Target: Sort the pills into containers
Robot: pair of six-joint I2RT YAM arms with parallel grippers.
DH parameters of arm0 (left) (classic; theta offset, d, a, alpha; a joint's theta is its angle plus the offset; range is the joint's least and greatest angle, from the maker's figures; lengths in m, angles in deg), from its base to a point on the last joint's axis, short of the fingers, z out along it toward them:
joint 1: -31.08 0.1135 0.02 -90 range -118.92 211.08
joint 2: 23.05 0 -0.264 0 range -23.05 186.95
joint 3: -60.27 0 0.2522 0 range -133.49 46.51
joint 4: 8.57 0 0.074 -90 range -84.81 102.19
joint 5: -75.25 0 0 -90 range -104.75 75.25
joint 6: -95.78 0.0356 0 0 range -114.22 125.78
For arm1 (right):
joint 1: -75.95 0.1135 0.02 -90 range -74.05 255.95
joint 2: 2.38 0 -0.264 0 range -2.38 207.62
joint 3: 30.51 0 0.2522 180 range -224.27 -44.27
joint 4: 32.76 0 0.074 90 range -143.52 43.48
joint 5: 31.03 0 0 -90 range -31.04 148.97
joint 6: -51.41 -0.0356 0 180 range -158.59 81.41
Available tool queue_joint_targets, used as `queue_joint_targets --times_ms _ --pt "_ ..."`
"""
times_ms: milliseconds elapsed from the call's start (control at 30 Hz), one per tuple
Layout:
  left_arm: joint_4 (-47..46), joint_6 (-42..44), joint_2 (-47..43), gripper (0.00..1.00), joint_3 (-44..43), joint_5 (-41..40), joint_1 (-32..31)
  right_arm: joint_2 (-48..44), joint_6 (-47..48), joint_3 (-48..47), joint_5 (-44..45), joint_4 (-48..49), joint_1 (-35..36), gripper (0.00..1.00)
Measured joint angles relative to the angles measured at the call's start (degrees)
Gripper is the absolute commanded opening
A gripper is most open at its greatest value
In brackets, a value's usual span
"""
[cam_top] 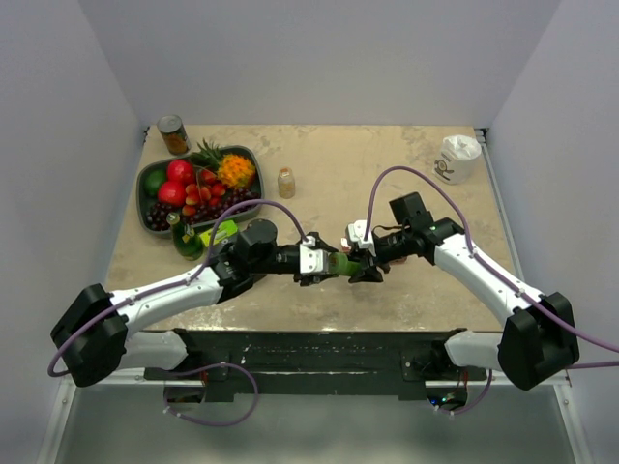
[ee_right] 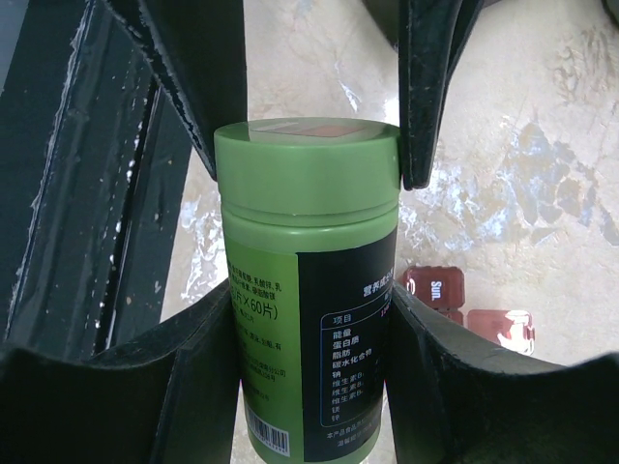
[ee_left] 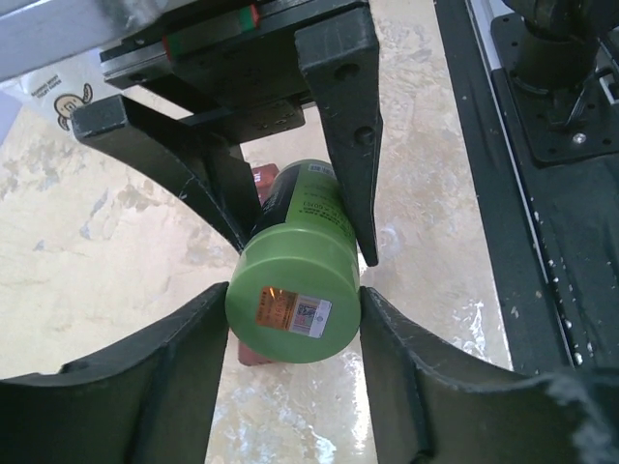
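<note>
A green pill bottle (cam_top: 340, 263) hangs lying on its side over the table's middle, between both grippers. My right gripper (ee_right: 311, 300) is shut on the bottle's labelled body (ee_right: 309, 367). My left gripper (ee_left: 293, 292) has its pads against both sides of the green cap (ee_left: 290, 300), whose end carries an orange and white sticker. The containers (ee_right: 435, 287), a red-brown strip with "Sun." on one lid, lie on the table under the bottle; a corner of them (ee_left: 250, 354) shows below the cap. No pills are in view.
A dark oval fruit tray (cam_top: 155, 174) sits at the back left, with a tin can (cam_top: 173, 134) behind it. A small amber bottle (cam_top: 286, 182) stands mid-back, and a white cup (cam_top: 456, 158) at the back right. A dark green bottle (cam_top: 187, 242) is beside my left arm.
</note>
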Motion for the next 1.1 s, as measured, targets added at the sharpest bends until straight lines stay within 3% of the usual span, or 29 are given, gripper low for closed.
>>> queue_joint_targets --times_ms 200,367,533,567,600,667,700,733,767,900,1100 --pt "-0.39 -7.78 0.02 0.0 -0.02 -1.27 0.0 0.0 -0.13 0.04 0.04 -0.31 0.0 0.0" --pt "3.54 -25.88 0.39 0.0 -2.54 -6.16 -0.02 0.0 -1.73 0.15 0.42 0.46 0.0 0.0" --pt "11.96 -50.38 2.89 0.0 -7.54 -11.54 0.37 0.0 -3.1 0.5 1.57 1.05 -0.26 0.0" --pt "13.92 -55.82 2.93 0.05 -8.17 -12.87 0.44 0.0 -3.19 0.55 1.75 1.31 -0.24 0.0" --pt "15.89 -60.37 2.95 0.19 -8.94 -13.81 0.55 0.02 -3.28 0.59 1.86 1.53 -0.11 0.0" --pt "18.38 -68.96 2.95 0.35 -9.92 -14.1 1.57 0.02 -3.56 0.59 1.81 2.14 0.02 0.0" --pt "18.38 -72.87 2.95 0.6 -9.79 -13.25 2.38 0.02 -3.98 0.59 1.68 2.54 0.0 0.0" --pt "17.86 -77.24 3.04 0.74 -9.25 -12.07 3.43 0.02 -4.31 0.57 1.7 3.23 0.0 0.0" --pt "15.89 -81.88 3.06 0.94 -8.02 -10.64 4.39 0.02 -4.33 0.57 1.77 3.89 0.02 0.0" --pt "9.75 -91.65 2.91 0.99 -6.86 -5.92 6.12 0.0 -4.2 0.66 2.14 3.89 -0.04 0.0" --pt "6.93 -91.73 -0.2 0.99 -4.81 -0.98 9.25 -0.11 -4.07 0.63 0.7 4.81 -0.22 0.0"
